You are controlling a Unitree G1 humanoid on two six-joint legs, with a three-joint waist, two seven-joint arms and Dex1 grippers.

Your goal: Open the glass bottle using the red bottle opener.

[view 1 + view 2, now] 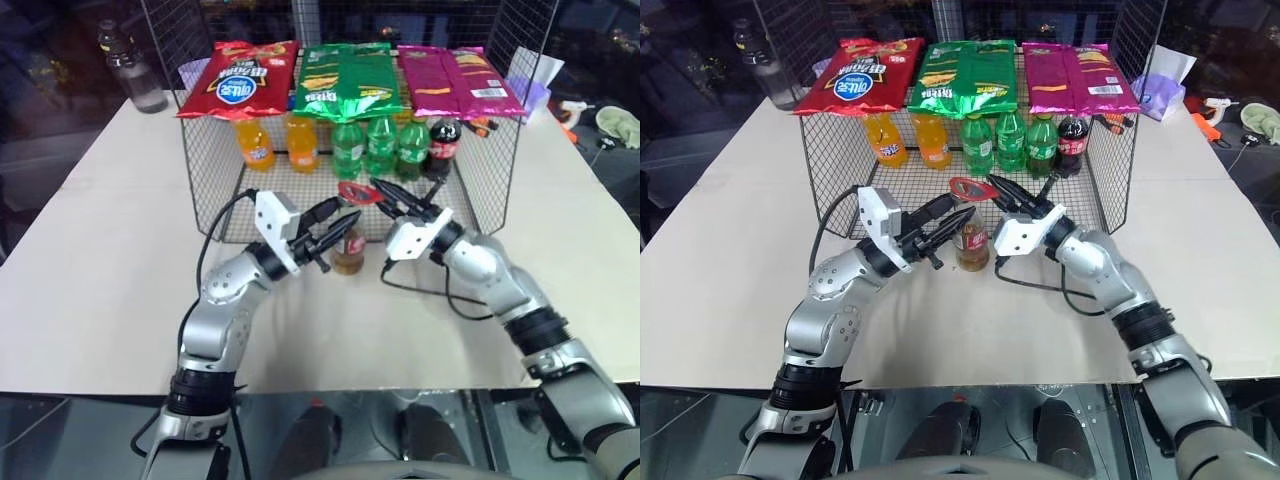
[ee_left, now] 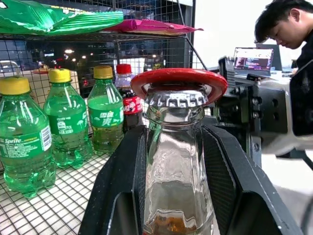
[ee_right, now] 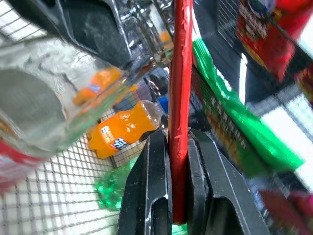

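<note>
The glass bottle (image 1: pixel 348 252) stands upright on the table in front of the wire rack, with amber liquid low in it and a red-and-white label. My left gripper (image 1: pixel 335 230) reaches in from the left and is shut on the bottle's neck (image 2: pixel 176 147), one finger (image 2: pixel 122 186) on each side. My right gripper (image 1: pixel 385 196) comes from the right, shut on the handle of the red bottle opener (image 1: pixel 355 192). The opener's oval ring (image 2: pixel 178 78) lies level over the crimped cap (image 2: pixel 175 99). Seen edge-on, the opener (image 3: pixel 180 88) runs straight out from between the right fingers (image 3: pixel 154 161).
Close behind the bottle stands a wire mesh rack (image 1: pixel 200 180) holding orange soda bottles (image 1: pixel 256 145), green bottles (image 1: pixel 380 145) and a cola bottle (image 1: pixel 444 140), with chip bags (image 1: pixel 345 80) on top. A clear plastic bottle (image 1: pixel 130 70) stands at the far left. A person (image 2: pixel 288 29) sits beyond the table.
</note>
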